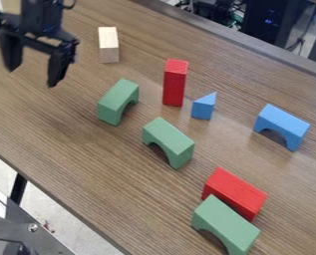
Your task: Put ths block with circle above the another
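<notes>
My gripper (32,74) hangs open above the table at the upper left, with nothing between its fingers. Several arched blocks with a rounded cutout stand on the table: a green one (117,101) right of and below the gripper, a second green one (168,143) near the middle, a third green one (225,226) at the lower right, and a blue one (282,125) at the right. The third green arch is right beside a red block (235,192). None of the arches is stacked on another.
An upright red block (175,83) and a small blue triangular block (203,106) stand near the middle. A natural wood block (108,45) is at the top, right of the gripper. The wooden table (67,149) has its near edge at the lower left.
</notes>
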Available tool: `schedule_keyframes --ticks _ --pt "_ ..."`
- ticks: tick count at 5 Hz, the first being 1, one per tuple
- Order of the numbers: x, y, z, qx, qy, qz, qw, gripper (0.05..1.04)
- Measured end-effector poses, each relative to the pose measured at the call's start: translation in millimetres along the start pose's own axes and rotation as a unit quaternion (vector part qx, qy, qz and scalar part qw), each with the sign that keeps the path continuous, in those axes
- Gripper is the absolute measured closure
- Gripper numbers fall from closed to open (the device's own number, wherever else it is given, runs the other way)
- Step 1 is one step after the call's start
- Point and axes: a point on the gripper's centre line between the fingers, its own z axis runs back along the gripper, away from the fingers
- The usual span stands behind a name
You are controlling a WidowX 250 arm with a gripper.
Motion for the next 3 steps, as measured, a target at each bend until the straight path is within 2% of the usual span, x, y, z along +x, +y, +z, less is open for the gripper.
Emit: schedule_keyframes --ticks 1,2,3 --pt "15.3 -2.7 5.7 0.002 -0.02 -0.038 0.9991 0.085" --pt "17.3 -9.2 6.6 -0.018 -0.027 -0.07 0.997 0.085" --pt "21.4 -18.2 6.5 -0.043 -0.045 -0.102 0.9929 0.085"
